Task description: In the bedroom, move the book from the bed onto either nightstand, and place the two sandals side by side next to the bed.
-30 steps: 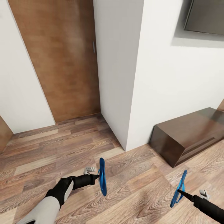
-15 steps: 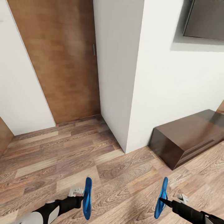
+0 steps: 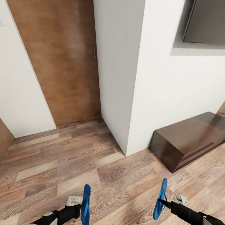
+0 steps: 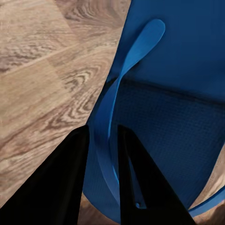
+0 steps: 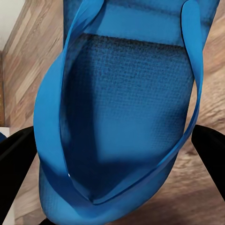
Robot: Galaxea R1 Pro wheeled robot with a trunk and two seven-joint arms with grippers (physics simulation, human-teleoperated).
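Jaws of the left gripper (image 3: pixel 82 205) pinch a strap of one sandal (image 3: pixel 85 204); right gripper (image 3: pixel 162 202) grips the other sandal (image 3: pixel 160 199). Light, floppy straps likely swing.

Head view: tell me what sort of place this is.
Probably a room in a home, near its entrance: a wooden door in white walls, a wood-plank floor, a low dark cabinet and a dark wall-mounted screen.

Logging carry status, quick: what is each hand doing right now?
Left hand: closed on a blue sandal by its strap.
Right hand: closed on the other blue sandal.
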